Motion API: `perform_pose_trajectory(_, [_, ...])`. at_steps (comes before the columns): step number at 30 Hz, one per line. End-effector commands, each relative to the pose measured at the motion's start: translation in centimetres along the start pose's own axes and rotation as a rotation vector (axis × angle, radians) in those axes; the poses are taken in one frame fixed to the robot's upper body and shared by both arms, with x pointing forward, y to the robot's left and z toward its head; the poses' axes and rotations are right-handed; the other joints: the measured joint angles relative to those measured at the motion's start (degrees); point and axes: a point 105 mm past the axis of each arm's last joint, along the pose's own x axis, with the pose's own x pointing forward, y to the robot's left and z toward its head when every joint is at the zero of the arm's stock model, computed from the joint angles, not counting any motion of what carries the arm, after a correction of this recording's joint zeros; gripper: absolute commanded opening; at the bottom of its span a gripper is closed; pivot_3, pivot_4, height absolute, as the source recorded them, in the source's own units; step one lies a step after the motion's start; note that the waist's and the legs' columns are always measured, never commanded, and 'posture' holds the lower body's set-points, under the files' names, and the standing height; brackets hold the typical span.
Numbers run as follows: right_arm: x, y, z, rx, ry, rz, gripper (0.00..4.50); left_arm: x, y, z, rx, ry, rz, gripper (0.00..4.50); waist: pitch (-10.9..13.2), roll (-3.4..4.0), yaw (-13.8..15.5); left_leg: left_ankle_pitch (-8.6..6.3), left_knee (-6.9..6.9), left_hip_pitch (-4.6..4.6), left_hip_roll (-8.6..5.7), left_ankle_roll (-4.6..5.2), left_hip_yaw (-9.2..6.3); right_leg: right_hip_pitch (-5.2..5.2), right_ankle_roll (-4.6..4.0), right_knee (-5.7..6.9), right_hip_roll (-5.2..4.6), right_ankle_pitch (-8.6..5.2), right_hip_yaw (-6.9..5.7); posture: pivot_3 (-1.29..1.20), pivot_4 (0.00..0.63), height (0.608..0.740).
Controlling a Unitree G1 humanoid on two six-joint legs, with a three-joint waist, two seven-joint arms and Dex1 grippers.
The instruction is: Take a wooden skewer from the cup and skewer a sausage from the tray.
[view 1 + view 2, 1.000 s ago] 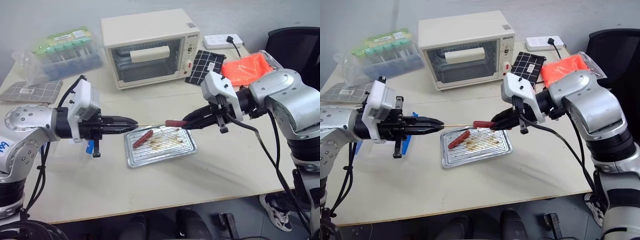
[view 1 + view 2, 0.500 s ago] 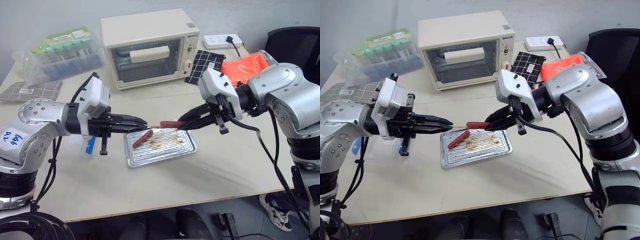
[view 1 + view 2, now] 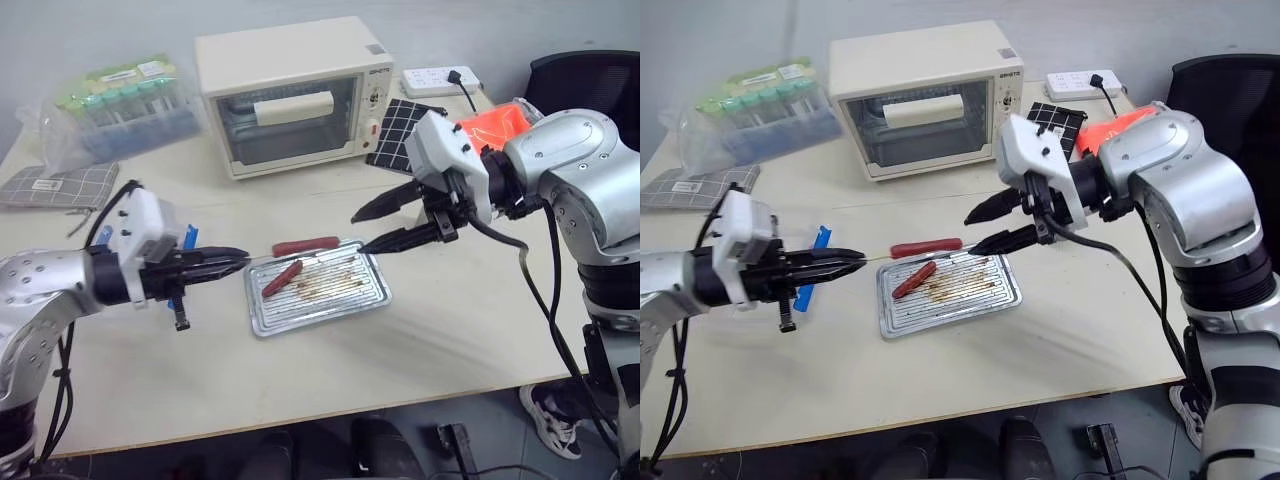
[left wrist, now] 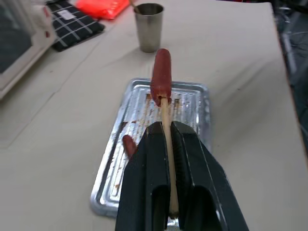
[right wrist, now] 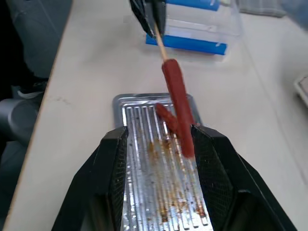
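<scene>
A thin wooden skewer [image 4: 165,126] runs nearly level above the counter [image 3: 450,330], its long axis lying across the scene from the robot's left toward its right. One end sits between the fingers of the left gripper [image 3: 236,262], which are pressed together and pinch the stick. The other end is pushed into the end of a slim red-orange sausage [image 3: 305,245], so the sausage continues the line of the stick, pointing away from the left fingers toward the right gripper [image 3: 364,230].

The sausage hangs in the air on the skewer, just above the back edge of a shallow metal tray [image 3: 350,300] with a ridged, grease-streaked bottom. A shorter, darker sausage [image 3: 282,278] lies in the tray, slanted, below and beside the skewered one.

The right gripper's two black fingers are spread apart, one to each side of the sausage's free end. In the right wrist view the sausage's tip reaches in between them, close against one finger; whether it touches cannot be told.

In the left wrist view, a small steel cup [image 4: 148,27] stands upright on the counter beyond the tray, straight ahead of the left fingers, past the sausage's far end. A toaster oven [image 3: 295,95] stands farther back.
</scene>
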Motion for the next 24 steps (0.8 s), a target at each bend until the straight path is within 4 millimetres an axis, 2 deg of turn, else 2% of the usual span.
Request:
perform_pose_trajectory(1, [-0.7,-0.4,1.7,-0.024,-0.077,-0.031,2.30,-3.8,1.4,0.1,-0.017,-0.045,0.335,0.00,0.00,-0.01,-0.01,-0.01,-0.01,0.00,-0.01,0.01,0.00,0.02,0.00,0.01,0.00,0.00,0.00,0.00,0.150,0.740])
perform_pose_trajectory(3, [-0.6,-0.4,2.0,-0.011,-0.102,-0.023,2.63,-5.4,2.2,-0.4,-0.044,-0.059,0.492,0.00,0.00,-0.01,0.00,-0.03,0.02,0.00,0.01,0.01,-0.01,0.01,0.00,-0.01,0.02,0.00,-0.02,0.00,0.150,0.740])
perform_pose_trajectory(7, [0.0,-1.1,2.3,-0.024,-0.134,-0.039,3.72,-8.8,3.3,-2.5,-0.073,-0.049,0.804,0.00,-0.03,-0.06,0.10,-0.04,0.04,0.00,0.01,-0.01,-0.01,0.03,-0.02,-0.02,0.02,0.01,-0.03,0.00,0.150,0.740])
perform_pose_trajectory(11, [0.4,-1.2,2.5,-0.024,-0.156,-0.027,3.72,-10.7,3.6,-4.0,-0.115,-0.037,0.966,0.00,-0.10,-0.18,0.32,-0.04,0.05,0.01,0.01,-0.02,-0.02,0.04,-0.03,-0.03,0.02,0.02,-0.06,0.00,0.150,0.740])
perform_pose_trajectory(19, [0.9,-1.3,2.8,-0.040,-0.167,-0.024,3.72,-10.5,4.3,-6.1,-0.170,0.010,0.987,0.00,-0.12,-0.22,1.14,-0.05,0.05,0.02,0.01,-0.02,-0.01,0.06,-0.06,-0.04,0.01,0.04,-0.04,0.00,0.150,0.740])
perform_pose_trajectory(24, [1.0,-1.4,2.6,-0.038,-0.168,-0.031,3.77,-10.2,4.9,-6.1,-0.169,0.020,0.946,1.07,-0.14,-0.24,1.30,-0.05,0.05,0.02,0.01,-0.03,-0.01,0.05,-0.08,-0.03,0.02,0.05,-0.05,0.00,0.150,0.740])
